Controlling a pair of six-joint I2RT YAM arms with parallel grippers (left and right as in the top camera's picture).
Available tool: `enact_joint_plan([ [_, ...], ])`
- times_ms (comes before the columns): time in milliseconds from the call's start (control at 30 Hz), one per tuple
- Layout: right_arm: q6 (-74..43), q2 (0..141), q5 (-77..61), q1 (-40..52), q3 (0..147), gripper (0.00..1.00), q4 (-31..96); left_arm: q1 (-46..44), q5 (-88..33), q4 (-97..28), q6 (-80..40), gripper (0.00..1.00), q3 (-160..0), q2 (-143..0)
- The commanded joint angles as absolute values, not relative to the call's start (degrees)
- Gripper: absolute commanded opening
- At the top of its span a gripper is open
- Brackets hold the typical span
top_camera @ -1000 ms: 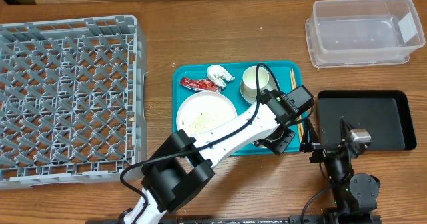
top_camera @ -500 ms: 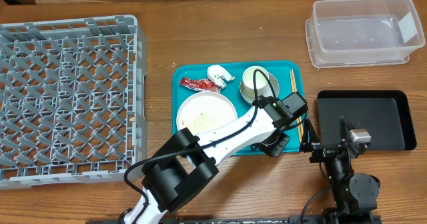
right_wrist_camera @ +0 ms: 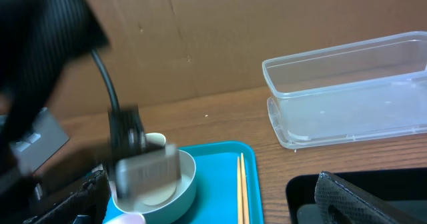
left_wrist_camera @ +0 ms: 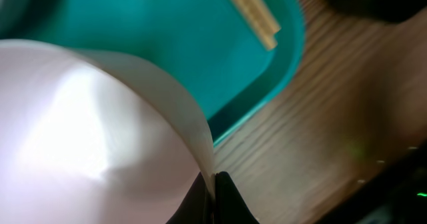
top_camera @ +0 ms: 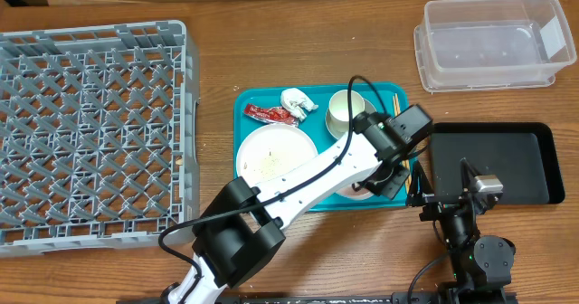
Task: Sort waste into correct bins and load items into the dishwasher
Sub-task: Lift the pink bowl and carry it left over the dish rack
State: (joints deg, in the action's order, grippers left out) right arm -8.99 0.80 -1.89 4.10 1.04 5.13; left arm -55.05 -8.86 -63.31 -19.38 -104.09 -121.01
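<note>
Wooden table (top_camera: 298, 33) | near: right gripper (top_camera: 468, 182) spread wide, empty, over shallow black rectangular tray (top_camera: 534, 173) | left gripper (left_wrist_camera: 213, 196) clenched on rim of white-pinkish small bowl (left_wrist_camera: 87, 137), at near-right corner of teal serving tray (left_wrist_camera: 167, 44) | step: loading the bowl | next, likely: lift clear, carry left to large grey lattice dish rack (top_camera: 90, 132), keeping the thin rim pinch from slipping

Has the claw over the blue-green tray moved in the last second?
Yes. The left gripper has edged toward the black tray and farther in from the teal tray's near edge, closing on the bowl's rim.
</note>
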Motion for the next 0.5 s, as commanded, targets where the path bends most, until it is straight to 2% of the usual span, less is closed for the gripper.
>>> enact_joint_plan([
  [0, -9.2, 0.2, -1.2, 3.8, 0.4, 1.0, 4.8, -54.8, -10.3, -66.7, -19.7, 0.04, -112.9, -121.4],
  [233, -9.2, 0.2, -1.2, 3.8, 0.4, 1.0, 4.8, -48.7, -7.4, -78.7, -19.7, 0.04, -127.4, -121.3],
  [467, -9.2, 0.2, -1.2, 3.8, 0.5, 1.0, 4.8, -30.3, -5.8, -88.7, -19.3, 0.04, -137.1, -121.3],
])
